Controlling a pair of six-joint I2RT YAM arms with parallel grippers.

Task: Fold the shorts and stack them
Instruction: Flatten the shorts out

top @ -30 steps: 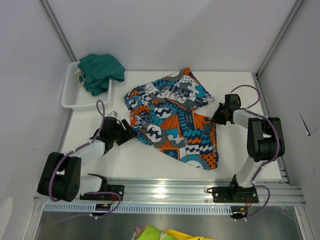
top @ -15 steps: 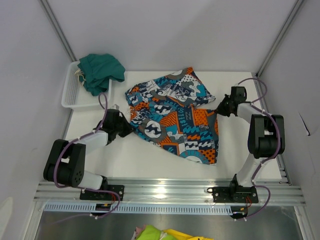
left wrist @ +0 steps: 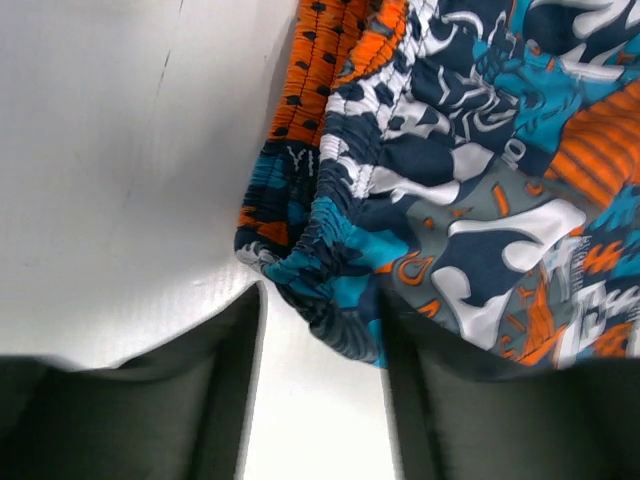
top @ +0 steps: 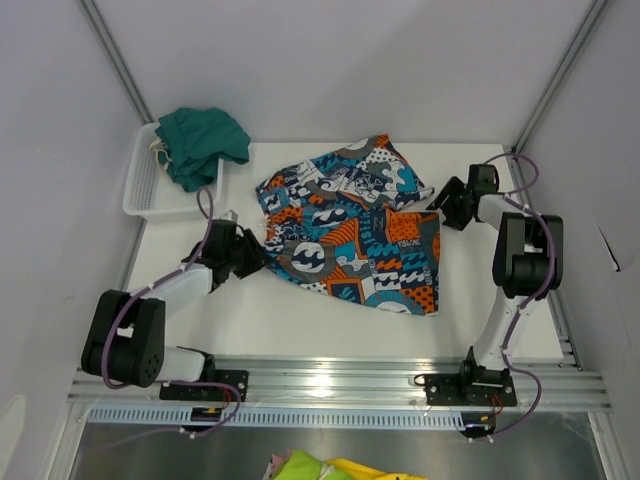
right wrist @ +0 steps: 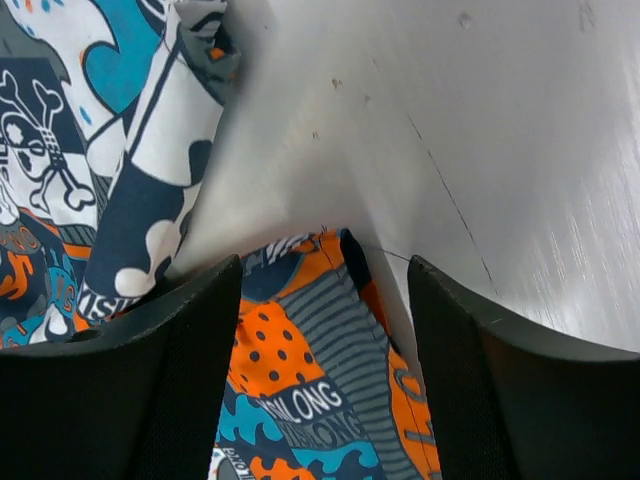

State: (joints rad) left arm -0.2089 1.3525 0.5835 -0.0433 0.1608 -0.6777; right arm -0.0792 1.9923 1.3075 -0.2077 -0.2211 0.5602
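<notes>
The patchwork shorts (top: 350, 235) lie spread flat mid-desk. Their long axis runs from the left edge toward the right edge, with the gathered waistband (left wrist: 340, 190) pointing left and the legs pointing right. On a navy patch by the right hem you can read "LONG" (right wrist: 300, 400); other lettering is too small to make out. Your left gripper (left wrist: 325, 300) is released, its 2 fingers apart at the waistband. Your right gripper (right wrist: 325, 270) is likewise unclenched, with the hem corner between its fingers. The plain teal shorts (top: 200, 140) sit bunched in the white basket (top: 140, 195) at the far left corner.
</notes>
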